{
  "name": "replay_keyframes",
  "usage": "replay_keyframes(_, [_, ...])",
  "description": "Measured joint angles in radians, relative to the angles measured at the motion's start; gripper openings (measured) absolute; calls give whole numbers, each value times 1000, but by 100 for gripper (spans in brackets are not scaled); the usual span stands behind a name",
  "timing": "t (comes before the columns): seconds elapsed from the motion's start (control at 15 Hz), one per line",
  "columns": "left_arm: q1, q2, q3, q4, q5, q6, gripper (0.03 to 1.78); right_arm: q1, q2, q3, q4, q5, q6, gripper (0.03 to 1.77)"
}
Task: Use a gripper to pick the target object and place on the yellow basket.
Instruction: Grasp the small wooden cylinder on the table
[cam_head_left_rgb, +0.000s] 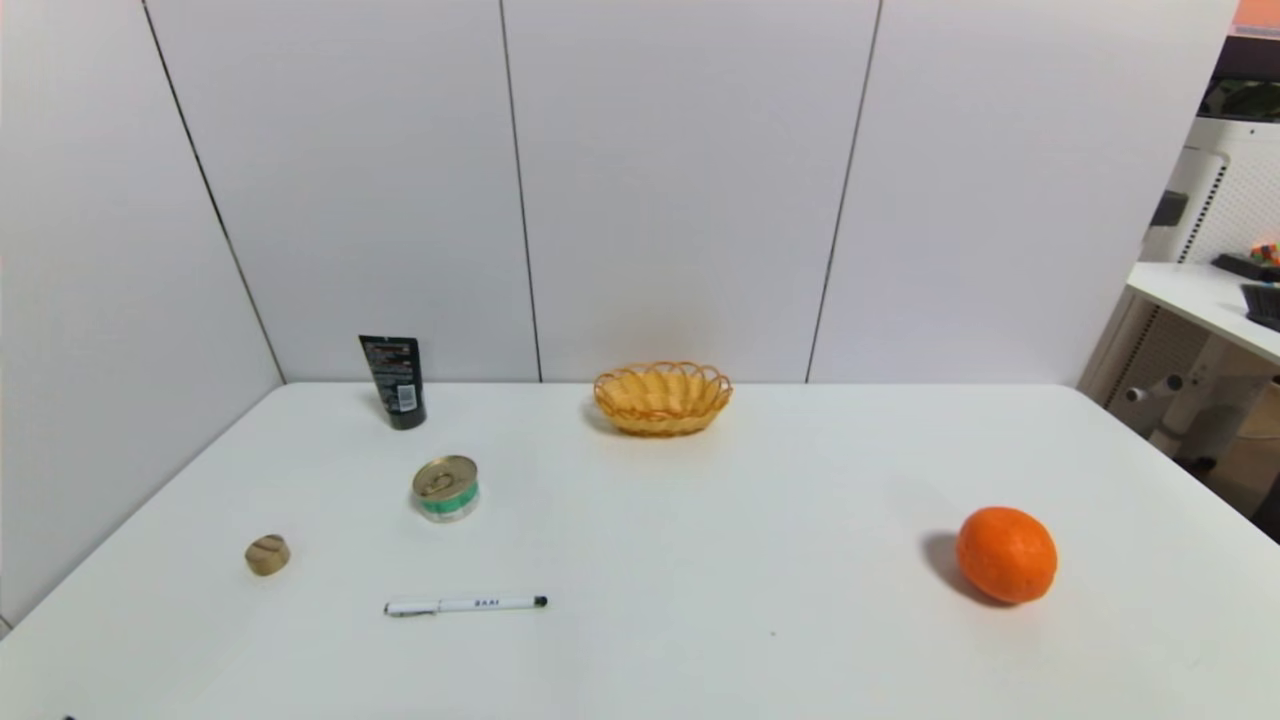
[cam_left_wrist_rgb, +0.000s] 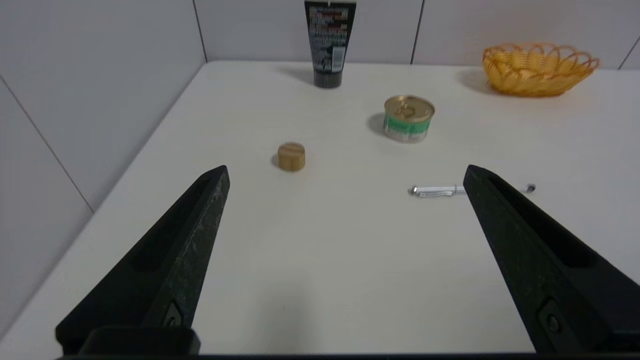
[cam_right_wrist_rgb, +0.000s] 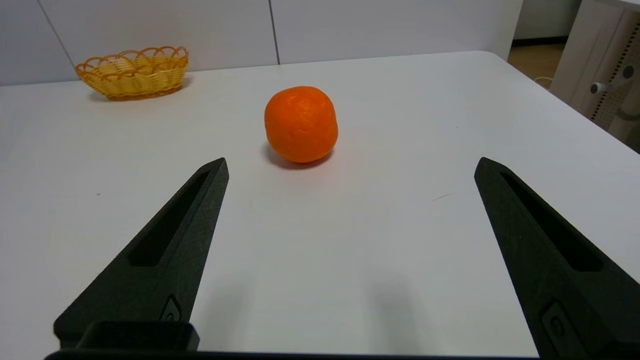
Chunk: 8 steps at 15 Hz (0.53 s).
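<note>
Approach step, nothing picked yet. Wooden lump (cam_head_left_rgb: 267, 554) sits on the counter (cam_head_left_rgb: 700, 600) at 9 o'clock, yellow basket (cam_head_left_rgb: 662, 397) at 12. Left pincer (cam_left_wrist_rgb: 345, 175) spread wide, empty; next reach over the lump. Right pincer (cam_right_wrist_rgb: 350, 167) parked, apart.

White table (cam_head_left_rgb: 700, 560): basket (cam_head_left_rgb: 662, 398), can (cam_head_left_rgb: 446, 488), orange (cam_head_left_rgb: 1006, 555).

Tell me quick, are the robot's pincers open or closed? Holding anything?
Left pincer: open, holding nothing, above the white table.
Right pincer: open, holding nothing, with the orange ahead of it.
</note>
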Motion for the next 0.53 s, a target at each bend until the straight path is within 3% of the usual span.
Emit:
replay_keyframes(0.27, [3,303,-433,159,0,7,169,0,0,0,0,0,0,170])
replay_keyframes(0.53, [19,589,-735,225,0,33,169,0,0,0,0,0,0,170])
